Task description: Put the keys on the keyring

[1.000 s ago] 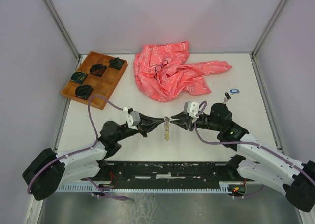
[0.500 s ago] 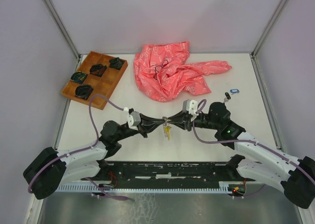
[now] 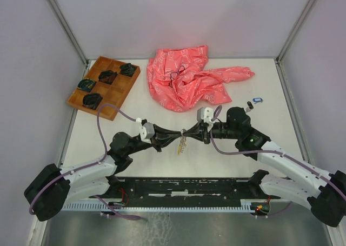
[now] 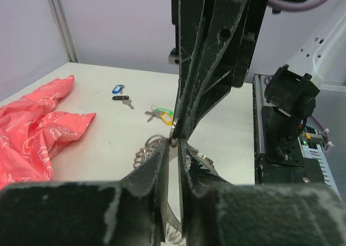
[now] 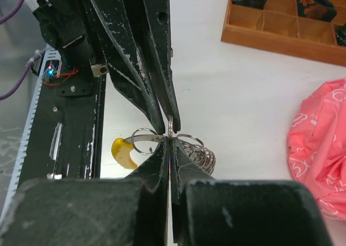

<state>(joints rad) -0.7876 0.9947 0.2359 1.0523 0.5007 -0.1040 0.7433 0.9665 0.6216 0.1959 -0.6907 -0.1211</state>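
Observation:
The keyring (image 5: 201, 153), a grey beaded coil ring, hangs between both grippers above the table's near middle, and a yellow-headed key (image 5: 124, 152) dangles from it. My right gripper (image 5: 170, 133) is shut on the ring's wire from below in its own view. My left gripper (image 4: 173, 143) meets it tip to tip and stands slightly open around the same wire. In the top view the two grippers touch over the hanging keyring (image 3: 182, 143). A blue-tagged key (image 4: 118, 88), a black key (image 4: 122, 98) and a green and yellow key (image 4: 160, 114) lie on the table.
A crumpled pink cloth (image 3: 186, 78) lies at the back middle with a thin dark cord on it. A wooden compartment tray (image 3: 104, 87) with dark items sits at the back left. The loose blue-tagged key (image 3: 258, 100) lies just beyond the right arm's wrist.
My right gripper has moved left against the left one and closed on the ring. The ring and yellow key have swung slightly. The left jaws have eased a little.

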